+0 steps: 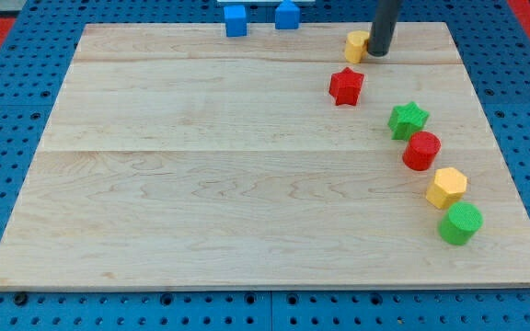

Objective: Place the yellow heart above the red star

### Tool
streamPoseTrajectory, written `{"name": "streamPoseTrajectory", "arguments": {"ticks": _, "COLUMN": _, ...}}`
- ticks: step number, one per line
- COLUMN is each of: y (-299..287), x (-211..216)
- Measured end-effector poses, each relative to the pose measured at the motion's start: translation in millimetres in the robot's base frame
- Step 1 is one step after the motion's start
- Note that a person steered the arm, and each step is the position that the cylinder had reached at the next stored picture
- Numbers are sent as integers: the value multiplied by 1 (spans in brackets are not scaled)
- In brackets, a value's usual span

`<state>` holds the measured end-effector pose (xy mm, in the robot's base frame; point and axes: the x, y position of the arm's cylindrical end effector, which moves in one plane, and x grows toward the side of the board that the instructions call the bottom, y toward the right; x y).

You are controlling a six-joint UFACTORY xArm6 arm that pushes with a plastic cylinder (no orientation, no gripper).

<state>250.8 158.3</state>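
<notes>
— How far along are you with the heart?

— Nearly there, by my reckoning. The yellow heart (pixel 356 45) sits close to the tabletop's top edge, right of the middle, and the red star (pixel 346 86) lies just below it, near but apart. My tip (pixel 376 53) is against the heart's right side, touching or almost so; the rod covers part of the block, so I call it a heart mostly on the task's word.

— So it already counts as above the star?

— I judge yes, roughly. The heart looks a shade to the right of the star's centre, so a small nudge towards the left edge might square it up. That is about all that is left.

— Are you holding anything?

— No. I have no jaws to open or close, only a plain rod that pushes.

— Anything in the way?

— Not really. The green star (pixel 409 119), red cylinder (pixel 421 151), yellow hexagon (pixel 446 188) and green cylinder (pixel 460 223) trail off towards the bottom right corner, and two blue blocks (pixel 236 20) (pixel 287 15) sit at the top edge, well apart.
</notes>
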Motion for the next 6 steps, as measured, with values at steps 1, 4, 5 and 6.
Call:
{"name": "streamPoseTrajectory", "arguments": {"ticks": 1, "y": -3, "x": 47}}
{"name": "streamPoseTrajectory", "arguments": {"ticks": 4, "y": -17, "x": -10}}
{"name": "streamPoseTrajectory", "arguments": {"ticks": 5, "y": 5, "x": 10}}
{"name": "streamPoseTrajectory", "arguments": {"ticks": 6, "y": 26, "x": -1}}
